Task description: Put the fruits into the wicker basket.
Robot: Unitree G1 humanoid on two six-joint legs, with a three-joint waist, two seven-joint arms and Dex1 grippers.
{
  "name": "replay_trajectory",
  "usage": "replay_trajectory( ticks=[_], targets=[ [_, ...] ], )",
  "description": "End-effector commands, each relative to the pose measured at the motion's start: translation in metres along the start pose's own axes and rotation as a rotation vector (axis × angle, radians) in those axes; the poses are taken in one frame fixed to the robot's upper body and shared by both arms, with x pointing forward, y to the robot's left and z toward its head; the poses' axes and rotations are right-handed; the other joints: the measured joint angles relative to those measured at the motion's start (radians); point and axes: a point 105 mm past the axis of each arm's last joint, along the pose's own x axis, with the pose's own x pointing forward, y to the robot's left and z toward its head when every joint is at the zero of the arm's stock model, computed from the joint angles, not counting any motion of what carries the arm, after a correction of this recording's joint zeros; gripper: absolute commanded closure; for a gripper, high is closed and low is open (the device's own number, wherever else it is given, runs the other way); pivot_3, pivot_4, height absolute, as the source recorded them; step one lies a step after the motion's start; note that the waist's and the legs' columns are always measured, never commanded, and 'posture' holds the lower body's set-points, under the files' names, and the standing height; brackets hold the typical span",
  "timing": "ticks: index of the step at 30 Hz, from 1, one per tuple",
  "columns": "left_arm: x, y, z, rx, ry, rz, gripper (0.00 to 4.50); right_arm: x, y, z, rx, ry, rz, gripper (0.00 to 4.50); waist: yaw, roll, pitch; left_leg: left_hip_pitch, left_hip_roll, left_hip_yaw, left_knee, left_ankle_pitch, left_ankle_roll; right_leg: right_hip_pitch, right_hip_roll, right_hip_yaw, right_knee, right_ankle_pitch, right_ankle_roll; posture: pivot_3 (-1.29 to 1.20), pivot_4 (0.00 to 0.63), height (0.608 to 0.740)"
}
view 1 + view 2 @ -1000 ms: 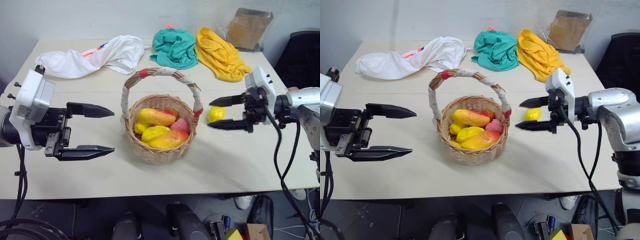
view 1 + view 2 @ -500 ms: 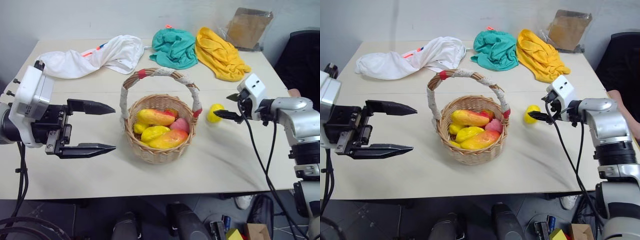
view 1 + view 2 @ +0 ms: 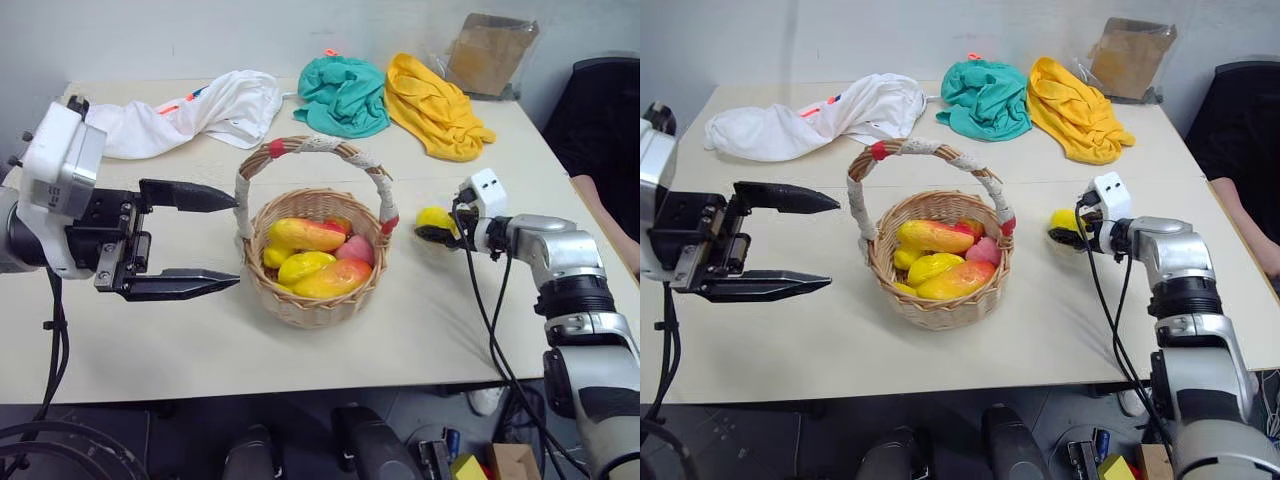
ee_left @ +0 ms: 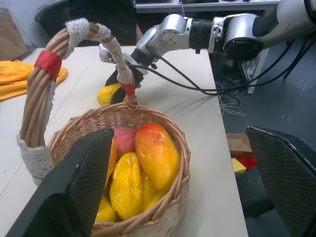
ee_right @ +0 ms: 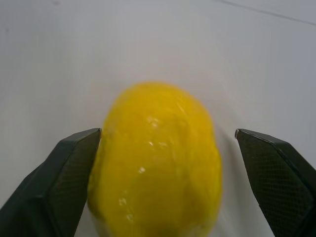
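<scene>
Between the right gripper's matt, cross-hatched black fingers sits a glossy, smooth yellow lemon on the matt pale surface. The wicker basket is rough woven cane, its handle wrapped in white lace cloth.

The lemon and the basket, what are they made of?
The lemon looks like smooth, glossy plastic: small bright highlights shine on its even yellow skin, so it's probably a toy. The basket looks like woven wicker: tan strands cross over each other. Its handle seems wrapped in white cloth with red bands.
</scene>
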Motion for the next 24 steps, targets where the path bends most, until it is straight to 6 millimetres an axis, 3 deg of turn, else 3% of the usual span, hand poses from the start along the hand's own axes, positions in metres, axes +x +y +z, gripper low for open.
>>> replay_trajectory(
  ticks=[1,3,9,12,15,17,19,24],
  targets=[
    [0.002,-0.005,0.008,0.037,-0.010,-0.013,0.00,-0.015,-0.002,0.019,-0.013,-0.074,0.032,1.24,0.000,0.000,0.000,0.000,0.000,0.000,0.000,0.000,0.000,0.000,0.000,0.000,0.000,0.000,0.000,0.00,0.150,0.740],
    [0.002,-0.006,0.009,0.038,-0.011,-0.014,0.00,-0.026,0.005,0.019,-0.031,-0.072,0.097,1.74,0.001,0.000,0.000,0.000,0.000,0.000,0.000,0.000,0.000,0.000,0.000,0.000,0.000,0.000,0.000,0.00,0.150,0.740],
    [0.000,-0.005,0.009,0.029,-0.011,-0.013,0.00,-0.072,0.028,0.012,-0.125,-0.030,0.266,1.81,0.018,0.000,0.000,0.000,0.000,-0.001,0.000,0.000,0.000,0.001,0.000,0.000,0.000,0.000,0.001,0.00,0.150,0.740],
    [-0.002,-0.004,0.008,0.020,-0.010,-0.014,0.00,-0.111,0.070,0.014,-0.191,-0.008,0.518,1.81,0.025,0.001,0.000,0.000,-0.001,0.000,0.000,0.000,0.000,0.001,0.000,0.000,0.000,0.000,0.001,0.00,0.150,0.740],
    [-0.004,-0.004,0.008,0.006,-0.011,-0.023,0.00,-0.134,0.115,0.019,-0.230,0.003,0.719,1.81,0.021,0.001,0.001,0.001,0.000,-0.001,0.000,0.000,0.000,0.002,0.001,0.000,0.000,-0.001,0.001,0.00,0.150,0.740],
    [-0.004,-0.003,0.009,0.000,-0.013,-0.032,0.00,-0.130,0.148,0.025,-0.300,-0.025,0.791,1.81,0.016,0.001,0.001,0.002,0.001,-0.001,0.000,0.000,-0.001,0.002,0.002,0.000,0.001,-0.001,0.001,0.00,0.150,0.740],
    [-0.004,-0.002,0.009,-0.003,-0.017,-0.043,0.00,-0.113,0.170,0.038,-0.287,-0.087,0.766,1.81,0.007,-0.001,0.000,0.003,0.002,-0.001,0.000,0.001,-0.002,0.003,0.002,0.000,0.001,-0.001,0.001,0.00,0.150,0.740],
    [0.000,-0.001,0.009,-0.007,-0.022,-0.061,0.00,-0.073,0.199,0.058,-0.180,-0.139,0.645,1.81,0.004,-0.001,0.000,0.001,0.001,-0.002,0.000,0.002,-0.003,0.000,0.001,0.000,0.003,0.000,0.000,0.00,0.150,0.740]
  ],
)
